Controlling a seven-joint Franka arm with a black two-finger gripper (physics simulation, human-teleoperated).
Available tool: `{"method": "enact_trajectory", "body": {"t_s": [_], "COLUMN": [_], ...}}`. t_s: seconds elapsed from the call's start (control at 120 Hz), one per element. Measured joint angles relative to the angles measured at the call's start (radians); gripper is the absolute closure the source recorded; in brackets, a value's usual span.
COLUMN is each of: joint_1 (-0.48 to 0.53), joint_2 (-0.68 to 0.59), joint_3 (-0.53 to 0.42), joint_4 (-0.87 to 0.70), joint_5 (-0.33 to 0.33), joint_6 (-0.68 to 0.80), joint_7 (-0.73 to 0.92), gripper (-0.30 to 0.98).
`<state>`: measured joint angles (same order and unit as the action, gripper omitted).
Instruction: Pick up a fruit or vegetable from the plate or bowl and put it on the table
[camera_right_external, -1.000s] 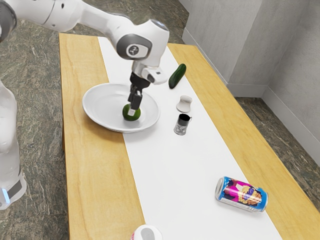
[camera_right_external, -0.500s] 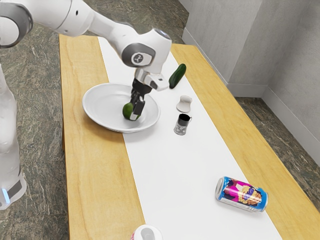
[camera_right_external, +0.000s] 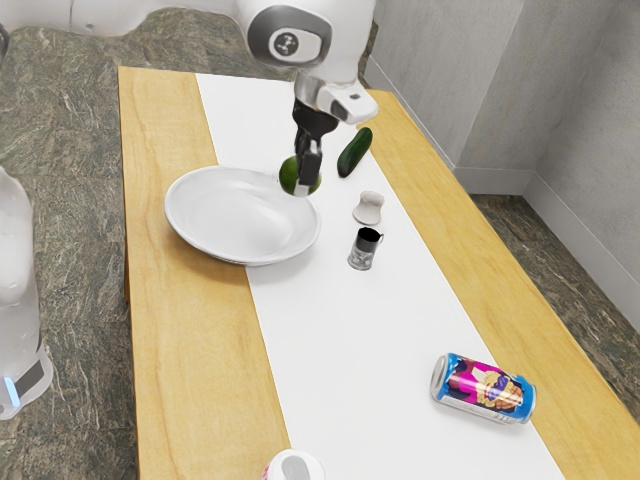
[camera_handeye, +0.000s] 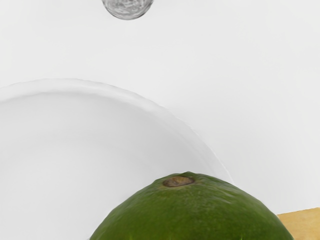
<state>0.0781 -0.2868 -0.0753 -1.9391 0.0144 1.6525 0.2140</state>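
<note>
Fruit (camera_right_external: 288, 176) and gripper (camera_right_external: 306, 178) hang together above the far rim of the plate (camera_right_external: 186, 225), on the side nearer the cucumber (camera_right_external: 355, 152); the two fingers are closed on the fruit from opposite sides, and it appears well off the plate. I judge the pick done and the carry to the bench (camera_right_external: 195, 330) in hand, with the setting down to come. The next move calls for taking the fruit fully past the rim, over a bare stretch of the white strip (camera_right_external: 330, 330), lowering it until it touches, then opening the fingers and rising straight up. The cucumber, the white pot (camera_right_external: 369, 208) and the shaker (camera_right_external: 363, 250) all stand near, so the landing spot should keep apart from them. As for how the fruit points, the wrist view shows its brown stem scar (camera_handeye: 178, 181) at the end facing the shaker's side, turned partly up toward the camera. Its long axis probably runs through that scar, leaning rather than standing upright, though the exterior view shows a nearly round outline and leaves the exact tilt unsure. Such a rounded thing could roll if let go early.
</note>
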Motion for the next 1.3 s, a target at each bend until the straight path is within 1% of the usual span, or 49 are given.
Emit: {"method": "enact_trajectory", "body": {"t_s": [0.075, 0.242, 0.317, 0.392, 0.458, 0.583, 0.783, 0.867, 0.917, 1.017, 1.133, 1.3], "joint_1": [-0.003, -0.003, -0.007, -0.008, -0.01, -0.01, -0.003, 0.016, 0.021, 0.015, 0.004, 0.012], "joint_2": [-0.002, 0.001, 0.023, 0.078, 0.147, 0.251, 0.345, 0.354, 0.356, 0.356, 0.353, 0.304], "joint_3": [-0.093, -0.266, -0.313, -0.343, -0.359, -0.363, -0.338, -0.333, -0.331, -0.33, -0.329, -0.328], "joint_4": [0.048, 0.08, 0.082, 0.083, 0.083, 0.08, 0.078, 0.079, 0.079, 0.082, 0.084, 0.104], "joint_5": [-0.009, -0.068, -0.084, -0.092, -0.096, -0.084, -0.053, -0.05, -0.054, -0.061, -0.066, -0.071], "joint_6": [-0.039, -0.082, -0.072, -0.038, 0.01, 0.094, 0.175, 0.189, 0.195, 0.201, 0.203, 0.172], "joint_7": [-0.026, -0.078, -0.101, -0.121, -0.137, -0.164, -0.201, -0.213, -0.218, -0.225, -0.234, -0.253], "gripper": [0.45, 0.45, 0.44, 0.39, 0.36, 0.41, 0.44, 0.35, 0.24, 0.12, 0.06, 0.02]}}
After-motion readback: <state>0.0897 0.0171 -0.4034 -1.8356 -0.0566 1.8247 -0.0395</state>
